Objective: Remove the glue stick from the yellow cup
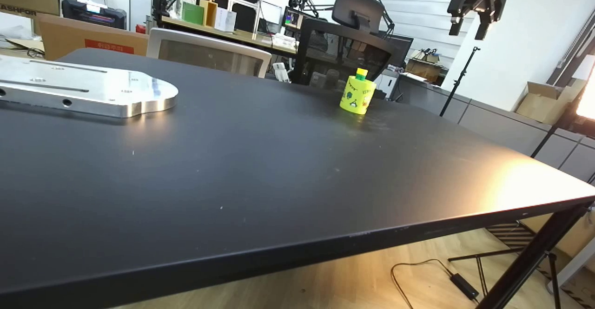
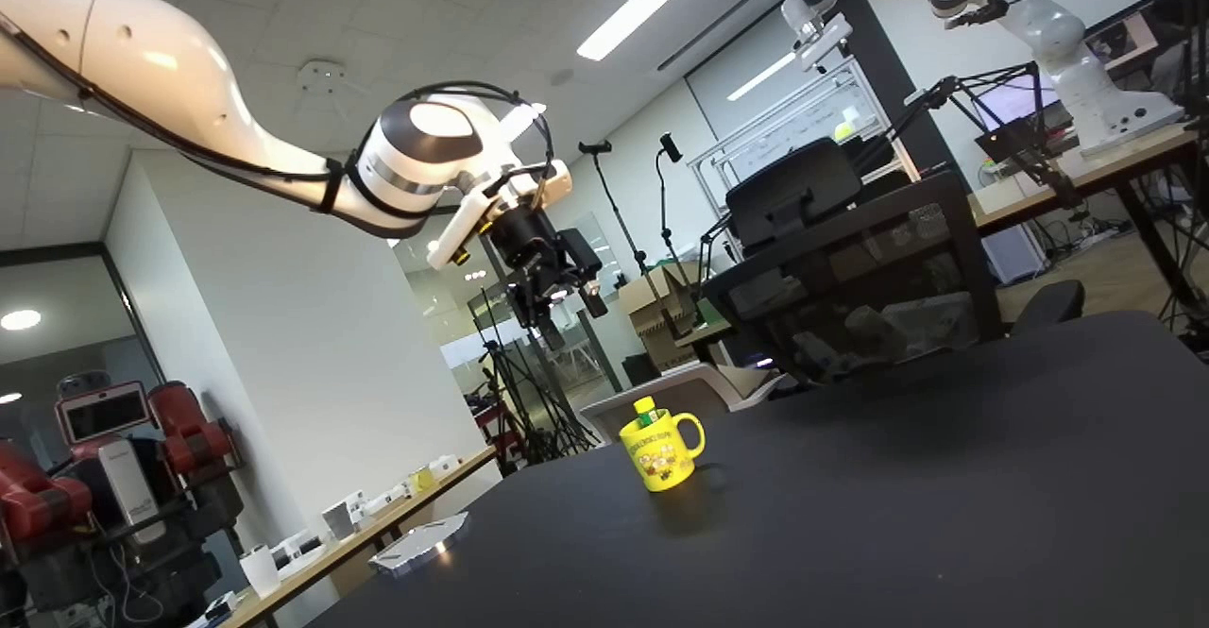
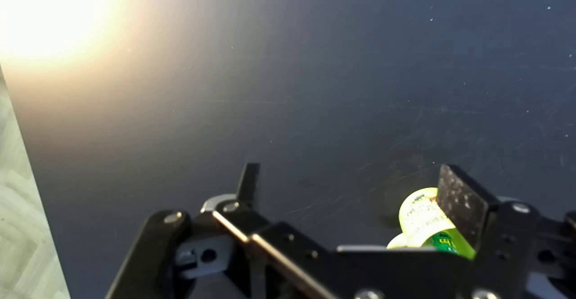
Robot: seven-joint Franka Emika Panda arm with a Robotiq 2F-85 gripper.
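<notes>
Presently, a black table (image 1: 260, 174) fills the foreground of an exterior view, with a warm glare at one corner. Next in size, the white Panda arm (image 2: 189, 80) enters from the left of an exterior view, cabling strapped along it, and ends well above the table. A black mesh-backed office chair (image 2: 850, 288) stands beyond the table in both exterior views, with a pale-framed mesh chair (image 1: 209, 53) near it.

A slotted silver metal plate (image 1: 83, 86) lies on the table. The fingers (image 3: 463, 204) hang in the air over the table, released and spread wide, with table surface showing between them in the wrist view.

A yellow mug (image 2: 661, 458) stands upright near the table's edge, well apart from the metal plate. Its handle shows in an exterior view; lettering and small figures are printed on its wall. One of the fingers hides part of it from the wrist camera, without contact.

The glue stick (image 2: 647, 411) is inside the yellow mug. Its yellow cap and the green section beneath project above the rim in both exterior views; the lower portion is hidden by the wall.
</notes>
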